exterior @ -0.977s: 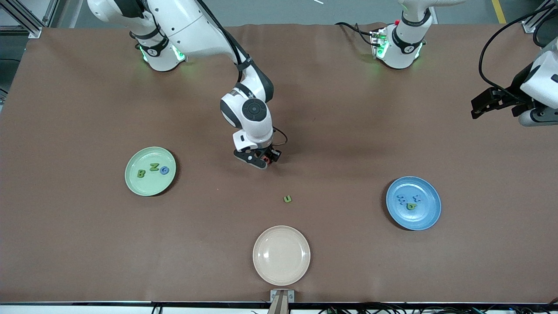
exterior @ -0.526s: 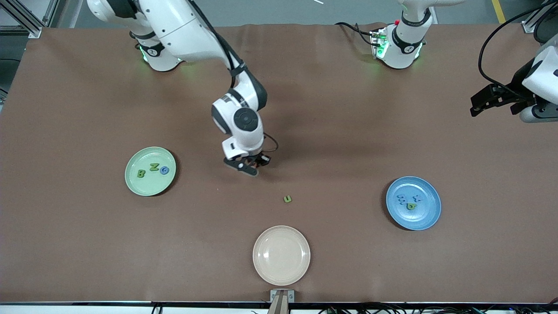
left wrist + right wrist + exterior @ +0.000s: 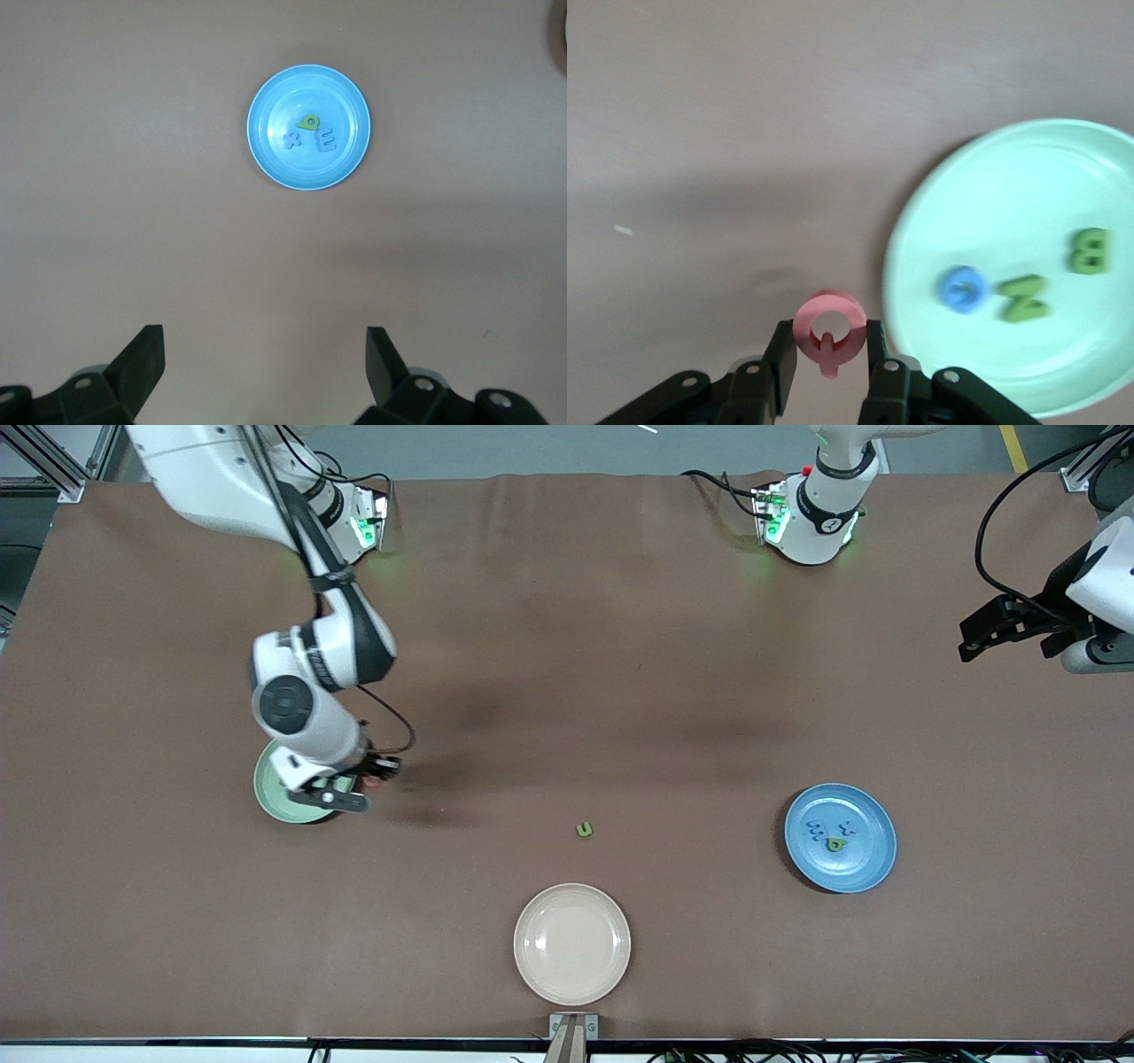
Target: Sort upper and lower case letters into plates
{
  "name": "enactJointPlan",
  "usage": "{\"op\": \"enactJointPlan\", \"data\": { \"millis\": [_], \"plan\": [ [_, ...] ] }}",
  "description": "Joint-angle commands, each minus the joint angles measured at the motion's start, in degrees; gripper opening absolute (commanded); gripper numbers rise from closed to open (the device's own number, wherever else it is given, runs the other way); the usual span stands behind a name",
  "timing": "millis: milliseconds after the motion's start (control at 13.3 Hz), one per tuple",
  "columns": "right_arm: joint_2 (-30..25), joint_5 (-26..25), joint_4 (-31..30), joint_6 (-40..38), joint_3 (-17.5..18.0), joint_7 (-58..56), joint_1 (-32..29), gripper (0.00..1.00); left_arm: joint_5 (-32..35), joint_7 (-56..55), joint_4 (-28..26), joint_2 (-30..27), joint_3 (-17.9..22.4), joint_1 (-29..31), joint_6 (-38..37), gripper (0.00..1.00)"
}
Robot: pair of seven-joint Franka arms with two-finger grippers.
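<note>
Reaching down beside the mint green plate point(image 3: 270, 795), right gripper point(image 3: 829, 354) fingers pinching a pink letter point(image 3: 827, 328), left gripper point(image 3: 266, 372) waiting, fingers spread.

Right tool point(image 3: 829, 354) clamped, left tool point(image 3: 266, 363) agape

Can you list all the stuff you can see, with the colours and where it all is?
mint green plate: one, pale green, toward the right arm's end of the table; holds a green B, a green Z and a blue round letter.
blue plate: one, blue, toward the left arm's end; holds two blue letters and a green one.
beige plate: one, cream, nearest the front camera.
loose green letter: one, on the table between the plates.
pink letter: one, ring-shaped, held in the right gripper.
right gripper: shut on the pink letter, by the mint green plate's edge.
left gripper: open, waiting high above the table.
</note>
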Motion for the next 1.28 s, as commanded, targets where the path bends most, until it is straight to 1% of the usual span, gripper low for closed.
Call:
{"op": "enactJointPlan", "data": {
  "millis": [0,150,301,376,451,526,602,677,827,977,1203],
  "plan": [
    [-5.0,-0.7,-10.7,5.3,1.4,-7.6,-5.5,0.01,-0.3,1.6,0.3,-0.6,0.7,1.3,-0.2,1.0],
    [-4.9,-0.6,-13.1,6.7,1.5,-11.2,-8.2,0.03,-0.5,1.6,0.5,-0.6,0.7,2.1,-0.2,1.0],
    [-4.8,-0.1,-14.1,6.6,1.5,-11.2,-7.8,0.03,-0.5,1.5,0.4,-0.6,0.4,1.8,-0.5,1.0],
    [-4.8,-0.1,-14.1,6.4,1.5,-11.2,-7.8,0.09,-0.5,1.3,0.3,-0.7,0.3,1.8,-0.7,1.0],
    [-4.8,-0.1,-14.1,6.3,1.5,-11.3,-8.1,0.46,-0.5,1.5,0.3,-0.9,0.2,1.7,-1.0,1.0],
    [-4.8,-0.1,-13.8,6.2,1.5,-11.3,-8.2,0.99,-0.5,1.5,0.3,-0.9,0.1,1.6,-1.5,1.0],
    [-4.9,-0.1,-13.1,5.5,1.4,-11.3,-8.3,1.0,-0.5,1.2,0.3,-0.9,-0.1,1.4,-1.8,1.0],
    [-4.9,-0.1,-11.0,3.7,1.4,-11.4,-8.3,1.0,-0.5,0.4,0.3,-0.9,-1.4,1.6,-1.9,1.0],
    [-5.0,-0.2,-5.4,-2.5,1.4,-11.4,-8.6,1.0,-0.6,0.3,0.3,-0.9,-2.0,1.6,-1.9,1.0],
    [-5.3,-0.6,2.4,-12.0,1.4,-12.0,-9.5,1.0,-0.5,0.3,0.2,-0.8,-2.1,1.5,-1.9,1.0],
    [-5.3,-0.8,14.2,-26.9,1.4,-18.6,-12.5,1.0,-0.5,0.3,0.1,-0.7,-2.4,1.5,-1.9,1.0]
  ]
}}
